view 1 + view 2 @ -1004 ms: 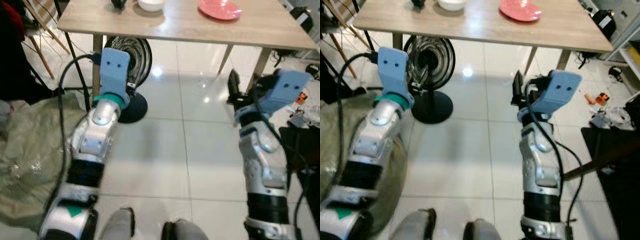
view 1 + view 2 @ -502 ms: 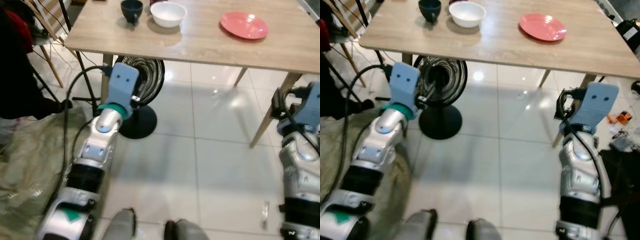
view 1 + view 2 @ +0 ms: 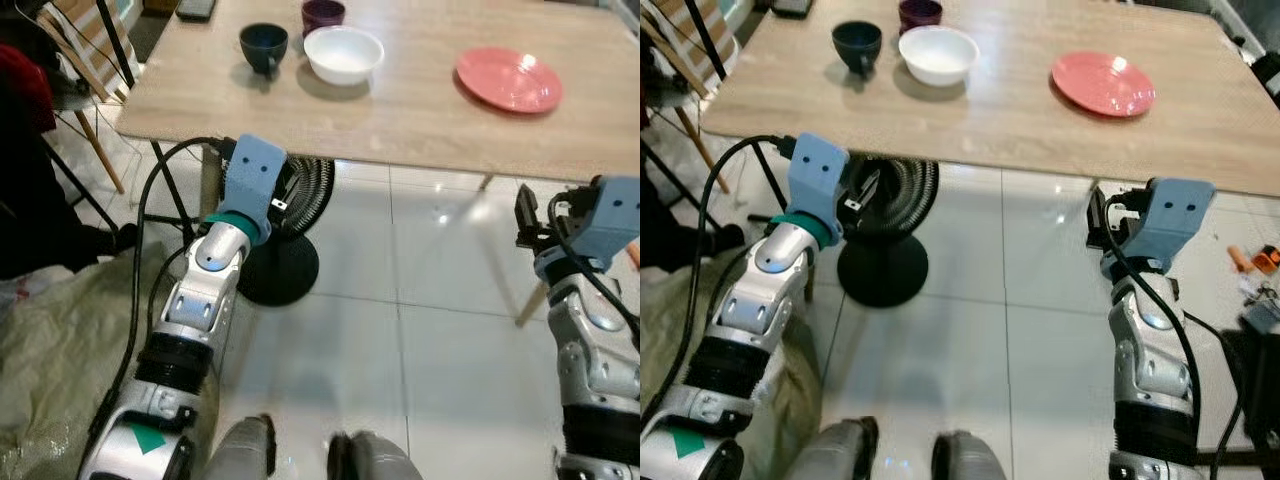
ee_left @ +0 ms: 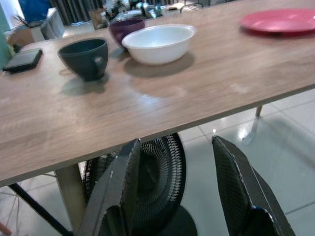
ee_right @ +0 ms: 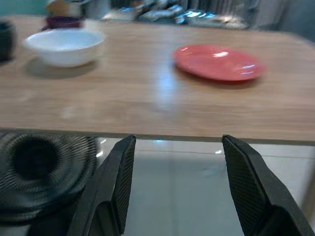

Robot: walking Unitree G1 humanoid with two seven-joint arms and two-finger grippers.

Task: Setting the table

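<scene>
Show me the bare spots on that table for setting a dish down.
Bare wood runs between the white bowl and the pink plate, and along the table near edge. The far left corner is crowded: dark cup, purple cup, bowl.

Silver arms, blue wrist housings, blk cables

From here I see the wooden table [image 3: 1000, 110] carrying a dark cup [image 3: 857, 44], a purple cup [image 3: 920, 13], a white bowl [image 3: 938, 53] and a red plate [image 3: 1103, 84] (set well apart). Both arms hang below its edge, beside a black fan [image 3: 885, 235].
</scene>
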